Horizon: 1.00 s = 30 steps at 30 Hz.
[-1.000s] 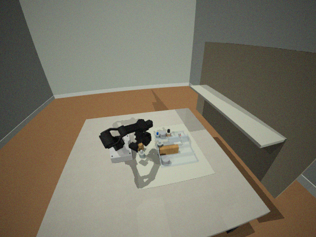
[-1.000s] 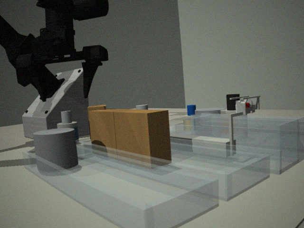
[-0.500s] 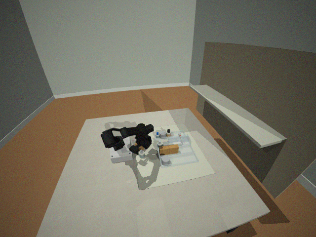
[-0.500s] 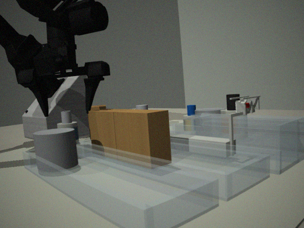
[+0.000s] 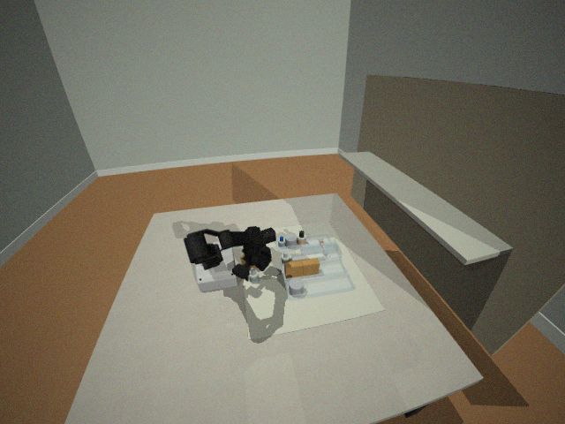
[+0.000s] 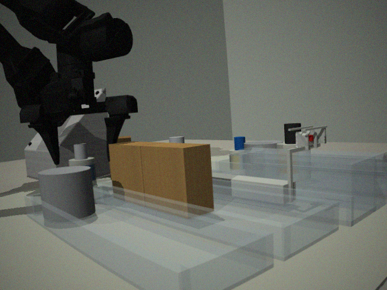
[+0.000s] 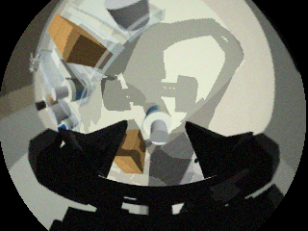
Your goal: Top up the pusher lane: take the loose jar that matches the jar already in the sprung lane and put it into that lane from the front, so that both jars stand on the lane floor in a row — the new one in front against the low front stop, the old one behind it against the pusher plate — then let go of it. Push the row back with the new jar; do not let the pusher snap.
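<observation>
The loose jar (image 5: 253,276) (image 6: 80,151) (image 7: 159,131) stands upright near the robot base, with a grey cap, white shoulder and blue band. My gripper (image 6: 82,162) (image 7: 157,123) is open and empty, pointing down with its fingertips on either side of the jar, around cap and shoulder height in the exterior view. A similar grey-capped jar (image 5: 286,257) (image 6: 176,139) (image 7: 74,89) stands at the near end of a clear-walled lane. Orange boxes hide most of it in the exterior view. A white block (image 6: 259,187) with a post lies farther along; its contact with that jar cannot be seen.
A loose orange box (image 5: 244,261) (image 7: 134,149) stands close beside the loose jar. Orange boxes (image 5: 302,268) (image 6: 162,174) (image 7: 77,43) fill the neighbouring lane's front. A wide grey cylinder (image 5: 297,286) (image 6: 65,193) stands in the outer lane. Blue-capped (image 6: 239,142) and black-capped (image 6: 292,133) jars stand beyond.
</observation>
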### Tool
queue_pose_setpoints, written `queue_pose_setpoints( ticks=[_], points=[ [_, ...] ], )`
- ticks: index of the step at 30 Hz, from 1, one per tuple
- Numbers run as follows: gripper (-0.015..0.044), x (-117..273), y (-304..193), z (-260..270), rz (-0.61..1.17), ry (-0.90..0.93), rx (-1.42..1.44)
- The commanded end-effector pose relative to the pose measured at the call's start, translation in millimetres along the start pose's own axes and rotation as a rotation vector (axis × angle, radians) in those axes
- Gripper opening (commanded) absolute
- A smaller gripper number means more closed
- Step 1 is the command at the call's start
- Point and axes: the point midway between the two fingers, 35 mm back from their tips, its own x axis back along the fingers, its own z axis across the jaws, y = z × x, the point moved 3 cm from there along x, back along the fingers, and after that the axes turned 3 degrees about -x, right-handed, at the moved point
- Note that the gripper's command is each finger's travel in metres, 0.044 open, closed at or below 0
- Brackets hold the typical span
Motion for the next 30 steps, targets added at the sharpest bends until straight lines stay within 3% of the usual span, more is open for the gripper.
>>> queue_pose_setpoints(
  ticks=[1, 5, 15, 20, 25, 30],
  points=[
    [0.0440, -7, -1, -2, -0.001, -0.007, 0.006],
    [0.0440, -11, -1, -2, -0.002, -0.008, 0.006],
    [0.0177, -11, -1, -2, -0.002, -0.008, 0.006],
    [0.0144, -11, -1, -2, -0.002, -0.008, 0.006],
    [0.0013, -1, 0, 2, 0.002, -0.002, 0.007],
    [0.0000, 21, 0, 8, 0.009, 0.005, 0.008]
  ],
)
